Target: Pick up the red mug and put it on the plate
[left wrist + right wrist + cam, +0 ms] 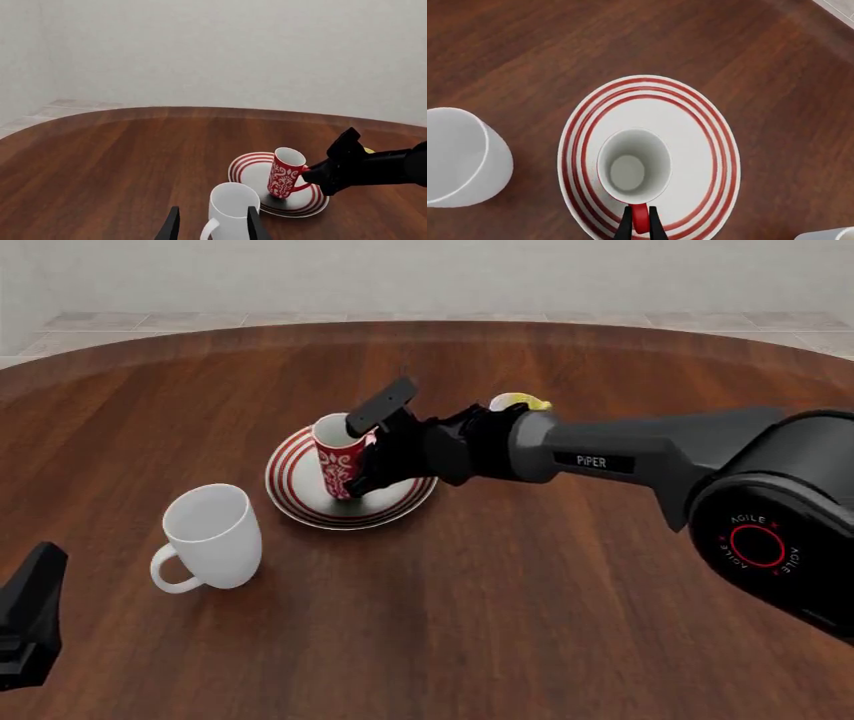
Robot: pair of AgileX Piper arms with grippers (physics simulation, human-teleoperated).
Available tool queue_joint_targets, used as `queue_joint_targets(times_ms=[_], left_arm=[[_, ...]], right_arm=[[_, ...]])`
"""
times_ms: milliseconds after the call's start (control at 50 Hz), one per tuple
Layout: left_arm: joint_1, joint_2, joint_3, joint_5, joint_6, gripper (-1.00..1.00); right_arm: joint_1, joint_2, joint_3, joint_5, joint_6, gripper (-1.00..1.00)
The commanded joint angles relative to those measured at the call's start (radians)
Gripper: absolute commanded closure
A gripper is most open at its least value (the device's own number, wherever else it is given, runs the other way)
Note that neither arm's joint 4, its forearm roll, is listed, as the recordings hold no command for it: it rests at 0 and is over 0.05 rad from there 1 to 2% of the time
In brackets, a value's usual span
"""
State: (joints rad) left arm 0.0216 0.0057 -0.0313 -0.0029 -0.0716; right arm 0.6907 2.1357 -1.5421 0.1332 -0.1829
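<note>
Because it has no part in this job, the left hand [212, 226] hangs spread at the worktop's [534, 610] near edge, about eight o'clock. Farther in, the large white mug [214, 535] stands clear of the plate [287, 490]. Beyond it, the right hand [387, 445] pinches the red mug [340, 465] by its handle, the easiest hold for steering; the mug looks tilted over the plate's middle, apparently about to settle.

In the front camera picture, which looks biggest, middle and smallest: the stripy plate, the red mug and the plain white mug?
1. The plate looks widest.
2. The plain white mug comes next, though it sits nearer the camera, which makes it look bigger.
3. The red mug looks smallest; the right gripper hides part of it.
</note>
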Motion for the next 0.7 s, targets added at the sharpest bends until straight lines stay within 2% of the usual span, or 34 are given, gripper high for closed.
queue_joint_targets(times_ms=[20, 700], left_arm=[[-0.002, 0.001, 0.001, -0.002, 0.002, -1.0], [0.0, 0.02, 0.001, -0.02, -0.008, -1.0]], right_arm=[[-0.001, -0.004, -0.003, 0.0, 0.007, 1.0], [0.011, 0.024, -0.015, -0.002, 0.01, 1.0]])
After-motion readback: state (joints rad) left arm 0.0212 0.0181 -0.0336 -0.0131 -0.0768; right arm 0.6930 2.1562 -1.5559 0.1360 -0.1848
